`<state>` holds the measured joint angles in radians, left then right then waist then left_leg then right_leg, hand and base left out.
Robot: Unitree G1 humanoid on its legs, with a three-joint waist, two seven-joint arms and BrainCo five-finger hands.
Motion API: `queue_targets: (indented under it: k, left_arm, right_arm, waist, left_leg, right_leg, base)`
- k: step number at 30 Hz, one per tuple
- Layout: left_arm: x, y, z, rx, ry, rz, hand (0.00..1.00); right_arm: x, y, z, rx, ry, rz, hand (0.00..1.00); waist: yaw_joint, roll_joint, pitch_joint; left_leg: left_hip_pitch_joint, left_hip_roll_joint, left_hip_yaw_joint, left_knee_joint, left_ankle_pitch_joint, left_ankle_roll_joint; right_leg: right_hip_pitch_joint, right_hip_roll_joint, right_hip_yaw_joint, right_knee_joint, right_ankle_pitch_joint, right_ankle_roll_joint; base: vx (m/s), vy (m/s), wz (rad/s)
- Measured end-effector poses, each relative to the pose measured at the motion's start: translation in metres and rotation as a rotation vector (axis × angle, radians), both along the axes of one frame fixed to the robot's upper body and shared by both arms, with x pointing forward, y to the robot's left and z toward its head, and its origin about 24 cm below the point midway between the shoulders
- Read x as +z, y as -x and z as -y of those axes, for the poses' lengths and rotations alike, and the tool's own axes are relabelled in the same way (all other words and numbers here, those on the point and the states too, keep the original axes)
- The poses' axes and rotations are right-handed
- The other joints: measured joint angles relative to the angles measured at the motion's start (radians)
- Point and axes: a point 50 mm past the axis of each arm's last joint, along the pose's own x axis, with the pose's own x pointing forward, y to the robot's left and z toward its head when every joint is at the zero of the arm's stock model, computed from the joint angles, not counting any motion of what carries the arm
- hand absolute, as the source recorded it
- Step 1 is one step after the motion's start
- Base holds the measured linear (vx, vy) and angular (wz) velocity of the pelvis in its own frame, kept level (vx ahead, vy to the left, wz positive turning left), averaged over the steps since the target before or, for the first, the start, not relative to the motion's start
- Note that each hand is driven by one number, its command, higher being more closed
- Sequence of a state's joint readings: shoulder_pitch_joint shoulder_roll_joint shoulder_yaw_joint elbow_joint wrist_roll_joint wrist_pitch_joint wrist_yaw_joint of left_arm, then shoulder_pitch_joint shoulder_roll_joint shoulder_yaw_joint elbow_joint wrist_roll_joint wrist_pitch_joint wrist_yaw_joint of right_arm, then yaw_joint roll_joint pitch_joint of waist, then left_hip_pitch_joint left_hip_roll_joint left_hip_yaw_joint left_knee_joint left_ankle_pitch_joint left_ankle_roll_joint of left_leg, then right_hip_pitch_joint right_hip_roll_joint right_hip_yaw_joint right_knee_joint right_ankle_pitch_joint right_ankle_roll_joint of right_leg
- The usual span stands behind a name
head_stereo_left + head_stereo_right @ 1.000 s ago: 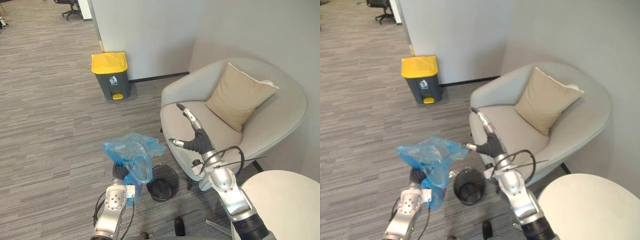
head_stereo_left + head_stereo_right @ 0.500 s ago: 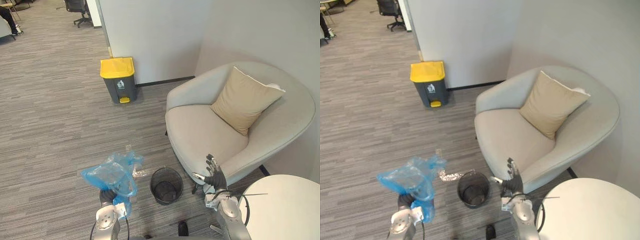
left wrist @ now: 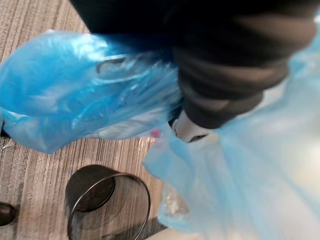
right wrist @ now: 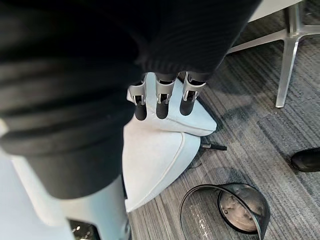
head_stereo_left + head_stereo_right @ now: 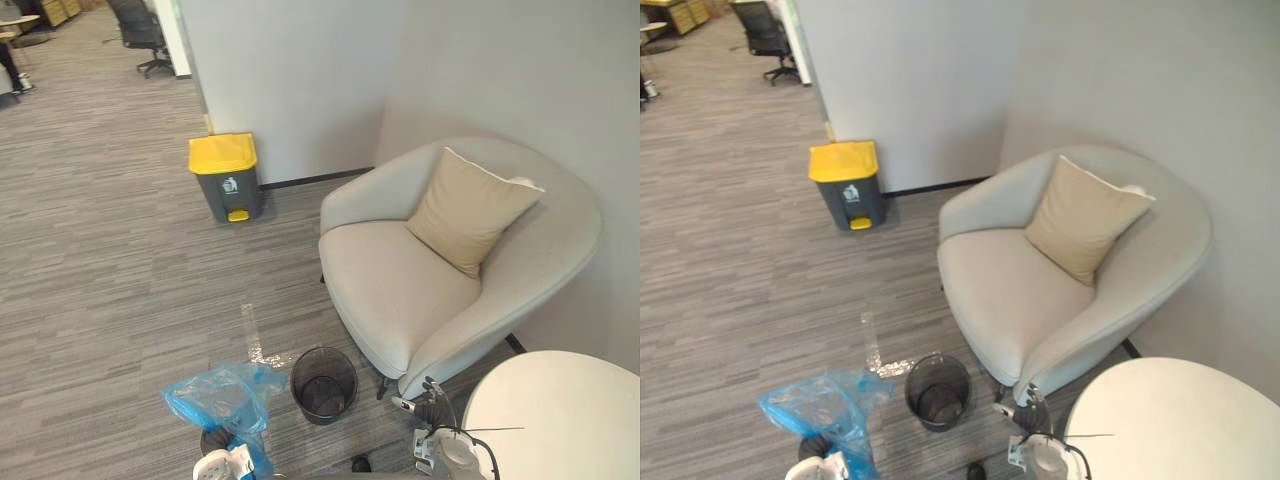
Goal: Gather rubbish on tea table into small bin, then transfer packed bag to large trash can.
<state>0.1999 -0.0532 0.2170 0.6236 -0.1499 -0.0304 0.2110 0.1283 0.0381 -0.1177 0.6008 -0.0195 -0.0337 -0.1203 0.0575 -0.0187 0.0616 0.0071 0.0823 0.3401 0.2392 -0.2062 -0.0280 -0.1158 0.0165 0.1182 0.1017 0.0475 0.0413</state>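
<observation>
– Blue plastic at the far left: we see the rubbish bag [image 5: 222, 396], crumpled and bulging, bunched over our left hand [image 3: 220, 80] above the carpet.

– Can we make out how that hand holds it?

– No. The plastic wraps right round the hand, so we cannot tell its grip.

– What do we meet next, moving right?

– The small bin [image 5: 323, 384], black wire mesh, stands upright on the carpet just beside the bag. Farther back, against the wall, is the large trash can [image 5: 227, 177], grey with a yellow lid that is down, well apart from the bag. A strip of tape [image 5: 252, 335] lies on the carpet between the two bins.

– And past the bin?

– The pale armchair [image 5: 400, 290] sits in the corner of the room, with a tan cushion [image 5: 470, 210] leaning against its back. Our right hand [image 4: 160, 95] hangs low by the chair's near edge, between the small bin and the round white table [image 5: 560, 420]. Its fingers [image 4: 186, 97] are straight, side by side, and hold nothing.
</observation>
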Motion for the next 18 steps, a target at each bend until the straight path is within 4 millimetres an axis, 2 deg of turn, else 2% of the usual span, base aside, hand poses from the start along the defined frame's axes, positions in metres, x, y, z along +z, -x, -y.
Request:
queue_targets:
  k: [3, 4, 5, 7, 10, 11, 13, 14, 17, 18]
  left_arm:
    - [0.005, -0.015, 0.002, -0.005, 0.001, 0.042, 1.0]
    - [0.006, -0.018, 0.003, -0.006, 0.003, 0.051, 1.0]
    - [0.006, -0.017, 0.002, -0.003, 0.001, 0.048, 1.0]
    - [0.007, -0.016, 0.0, -0.002, -0.007, 0.049, 1.0]
    - [0.008, -0.014, -0.002, 0.0, -0.011, 0.051, 1.0]
    - [0.007, -0.015, -0.001, -0.001, -0.007, 0.051, 1.0]
    - [0.005, -0.012, 0.002, -0.011, 0.002, 0.034, 1.0]
    - [0.005, -0.012, 0.004, -0.009, 0.006, 0.035, 1.0]
    - [0.006, -0.015, 0.006, -0.009, -0.003, 0.037, 1.0]
    - [0.006, -0.016, 0.01, -0.031, 0.0, 0.037, 1.0]
  right_arm:
    - [0.002, -0.007, -0.004, -0.004, -0.003, 0.01, 0.0]
    - [0.003, -0.01, -0.005, -0.002, -0.003, 0.015, 0.0]
    - [0.003, -0.009, -0.006, -0.003, -0.004, 0.013, 0.0]
    - [0.003, -0.009, -0.007, -0.006, -0.008, 0.013, 0.0]
    - [-0.001, -0.01, -0.008, -0.011, -0.011, -0.008, 0.0]
    - [-0.002, -0.012, -0.009, -0.011, -0.011, -0.014, 0.0]
    - [-0.004, -0.013, -0.009, -0.018, -0.007, -0.035, 0.0]
    - [-0.003, -0.015, -0.009, -0.021, -0.002, -0.029, 0.0]
    - [0.005, -0.03, -0.009, 0.004, 0.017, 0.016, 0.0]
    - [0.008, -0.035, -0.009, 0.015, 0.024, 0.032, 0.0]
  waist:
    - [0.001, -0.023, 0.032]
    - [0.001, -0.027, 0.039]
    - [0.002, -0.027, 0.039]
    - [0.011, -0.045, 0.026]
    - [0.018, -0.068, 0.009]
    - [0.03, -0.075, 0.005]
    - [0.053, -0.031, 0.005]
    - [0.059, -0.015, 0.0]
    - [0.056, 0.008, -0.006]
    - [0.05, 0.027, 0.007]
  left_leg:
    - [-0.055, 0.007, 0.01, 0.053, -0.001, 0.024]
    - [-0.058, 0.008, 0.013, 0.059, 0.002, 0.027]
    - [-0.054, 0.008, 0.007, 0.063, 0.005, 0.026]
    - [-0.062, 0.008, -0.002, 0.064, 0.021, 0.02]
    - [-0.121, 0.011, -0.037, 0.103, 0.05, 0.011]
    - [-0.153, 0.027, -0.042, 0.136, 0.056, 0.0]
    - [-0.165, 0.074, -0.049, 0.109, 0.108, -0.012]
    - [-0.168, 0.092, -0.048, 0.077, 0.143, -0.017]
    - [-0.209, 0.118, -0.055, 0.026, 0.212, -0.055]
    - [-0.215, 0.127, -0.075, -0.016, 0.267, -0.077]
  right_leg:
    - [-0.076, -0.01, -0.02, 0.125, -0.042, 0.042]
    - [-0.129, -0.041, -0.098, 0.305, -0.103, 0.004]
    - [-0.138, -0.072, -0.134, 0.449, -0.164, 0.0]
    - [-0.115, -0.133, -0.159, 0.633, -0.247, 0.016]
    - [0.018, -0.216, -0.156, 0.681, -0.296, 0.057]
    - [0.06, -0.205, -0.143, 0.602, -0.332, 0.088]
    - [0.096, -0.145, -0.148, 0.467, -0.343, 0.081]
    - [0.12, -0.122, -0.163, 0.385, -0.348, 0.071]
    - [0.116, -0.082, -0.197, 0.299, -0.372, 0.027]
    - [0.112, -0.064, -0.228, 0.288, -0.367, 0.013]
  base:
    - [-0.19, -0.001, -0.07]
    - [-0.14, -0.016, 0.02]
    - [-0.08, -0.039, 0.07]
    - [-0.06, -0.139, 0.13]
    - [-0.06, -0.253, 0.28]
    - [-0.11, -0.312, 0.1]
    - [-0.19, -0.277, -0.16]
    - [-0.22, -0.247, -0.17]
    - [-0.23, -0.234, 0.02]
    - [-0.28, -0.221, 0.44]
